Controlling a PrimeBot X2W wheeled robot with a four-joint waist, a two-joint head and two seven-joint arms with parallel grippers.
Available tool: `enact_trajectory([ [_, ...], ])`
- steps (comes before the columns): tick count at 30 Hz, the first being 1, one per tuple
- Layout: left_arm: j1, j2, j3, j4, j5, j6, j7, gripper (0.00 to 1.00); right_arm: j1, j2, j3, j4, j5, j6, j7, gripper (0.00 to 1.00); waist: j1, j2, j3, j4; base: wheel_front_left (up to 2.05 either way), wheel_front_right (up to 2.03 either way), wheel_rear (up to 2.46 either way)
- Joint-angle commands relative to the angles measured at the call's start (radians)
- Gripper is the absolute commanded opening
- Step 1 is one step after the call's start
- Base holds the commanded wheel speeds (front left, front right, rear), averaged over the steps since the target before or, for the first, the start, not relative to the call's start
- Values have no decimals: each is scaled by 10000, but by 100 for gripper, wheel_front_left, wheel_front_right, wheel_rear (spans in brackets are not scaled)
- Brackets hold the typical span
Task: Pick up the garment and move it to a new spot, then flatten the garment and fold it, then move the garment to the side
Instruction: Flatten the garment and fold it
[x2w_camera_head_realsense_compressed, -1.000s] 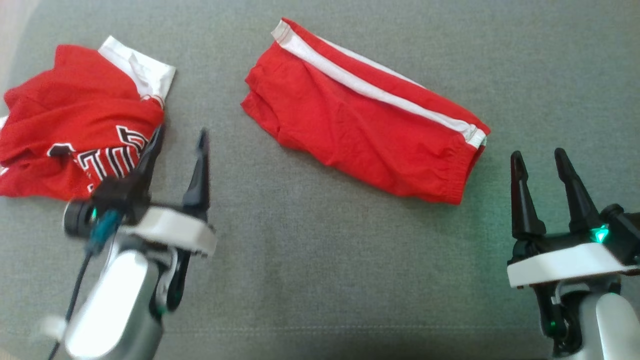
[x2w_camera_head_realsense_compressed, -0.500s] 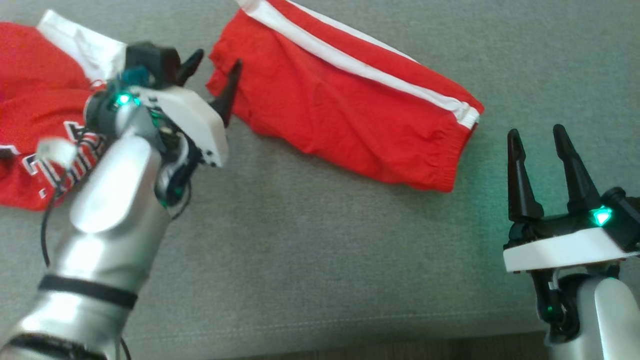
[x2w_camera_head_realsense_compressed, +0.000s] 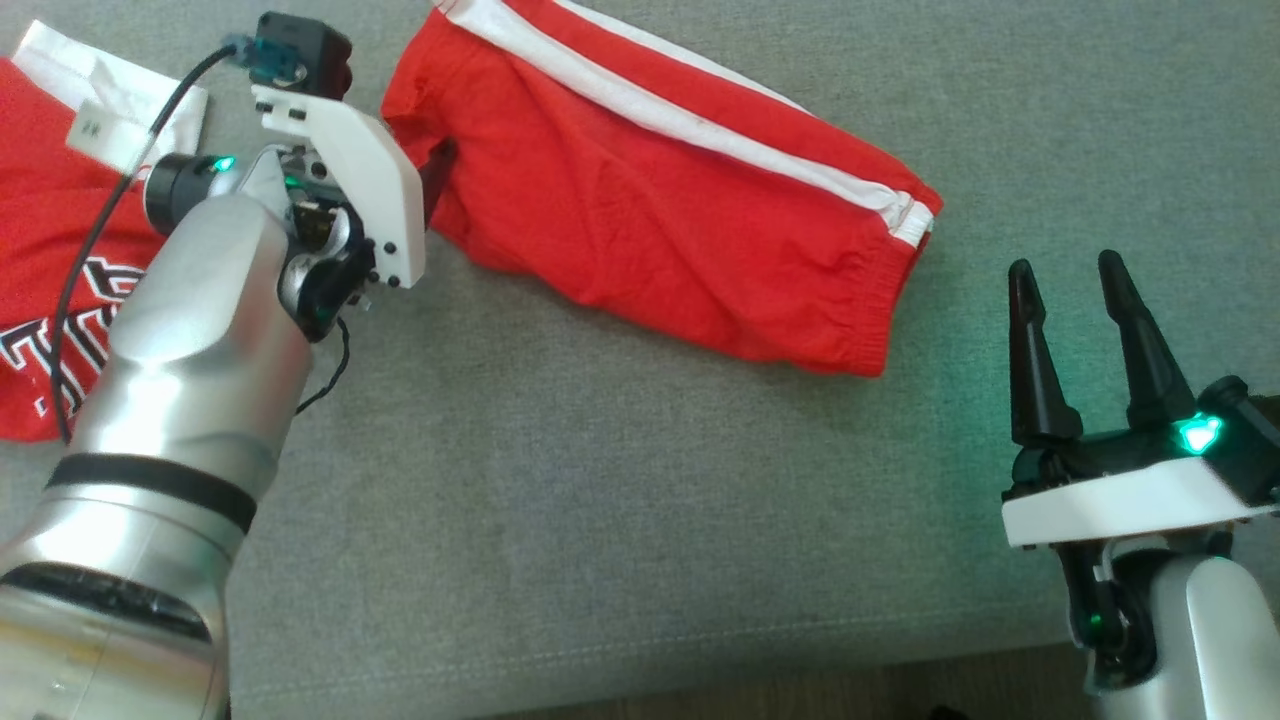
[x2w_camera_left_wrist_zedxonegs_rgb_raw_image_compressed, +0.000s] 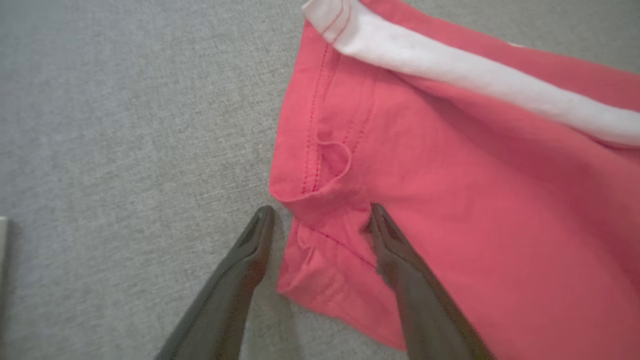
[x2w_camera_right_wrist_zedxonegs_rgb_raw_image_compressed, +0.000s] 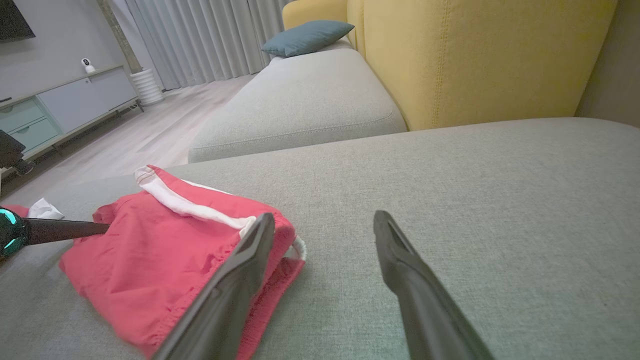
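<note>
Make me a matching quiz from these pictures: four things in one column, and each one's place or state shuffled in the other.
1. left gripper
2. right gripper
3. red shorts
4. lettered jersey

A. open above bare sofa seat
B. bunched at far left
C. open, straddling a shorts corner
D. flat mid-seat, white stripe

Pairs: 1-C, 2-A, 3-D, 4-B

You have two red garments: one striped shorts (x2w_camera_head_realsense_compressed: 660, 210), one lettered jersey (x2w_camera_head_realsense_compressed: 50, 270). Two grippers: left gripper (x2w_camera_left_wrist_zedxonegs_rgb_raw_image_compressed: 321, 210), right gripper (x2w_camera_head_realsense_compressed: 1064, 262). One teal pillow (x2w_camera_right_wrist_zedxonegs_rgb_raw_image_compressed: 306, 36).
</note>
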Motion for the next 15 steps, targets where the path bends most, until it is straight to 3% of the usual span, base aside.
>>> enact_trajectory([
  [1,-39,230,-14,-3,-143,5,260,40,-150,-41,224,-326,93,75,-63,100,0,0,11,-15,0,0,0],
  [2,-68,268,-101,-25,-224,5,247,0,-154,-41,219,-324,106,75,-64,100,0,0,17,-20,0,0,0],
  [15,589,410,-341,-86,-523,84,-1044,0,-16,-41,98,-133,309,75,-86,100,0,0,-516,320,0,0,0],
])
